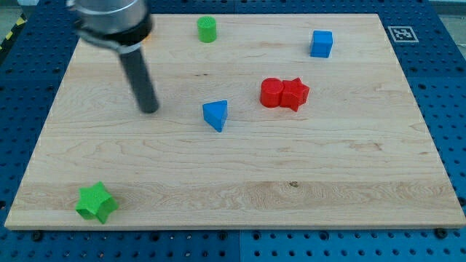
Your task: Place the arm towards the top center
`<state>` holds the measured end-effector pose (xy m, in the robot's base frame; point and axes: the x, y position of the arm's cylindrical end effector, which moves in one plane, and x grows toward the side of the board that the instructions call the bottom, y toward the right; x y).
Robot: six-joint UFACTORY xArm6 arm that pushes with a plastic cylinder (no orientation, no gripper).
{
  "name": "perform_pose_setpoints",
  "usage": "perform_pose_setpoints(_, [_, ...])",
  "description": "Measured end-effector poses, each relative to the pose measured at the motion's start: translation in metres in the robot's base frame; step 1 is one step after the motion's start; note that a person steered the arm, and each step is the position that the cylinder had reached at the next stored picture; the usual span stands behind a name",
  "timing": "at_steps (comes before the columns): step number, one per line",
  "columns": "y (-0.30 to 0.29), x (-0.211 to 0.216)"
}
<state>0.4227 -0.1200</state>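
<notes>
My tip point(149, 110) rests on the wooden board point(349, 167) in its left half, the dark rod rising up toward the view's top left. A blue triangle block point(215, 115) lies a short way to the tip's right. A green cylinder point(207, 29) stands near the top edge, up and to the right of the tip. A red cylinder point(272, 93) and a red star point(295, 94) touch each other right of centre. A blue cube point(321, 44) sits at the top right. A green star point(96, 202) lies at the bottom left.
The board lies on a blue perforated table point(444, 87). A black-and-white marker tag point(401, 33) is just off the board's top right corner. The arm's grey housing point(113, 20) hangs over the board's top left.
</notes>
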Motion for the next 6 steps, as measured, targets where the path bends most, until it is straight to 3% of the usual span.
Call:
perform_pose_setpoints(2, [0.177,-0.065])
perform_pose_setpoints(3, [0.217,-0.128])
perform_pose_setpoints(4, [0.212,-0.183])
perform_pose_setpoints(6, [0.189,-0.223])
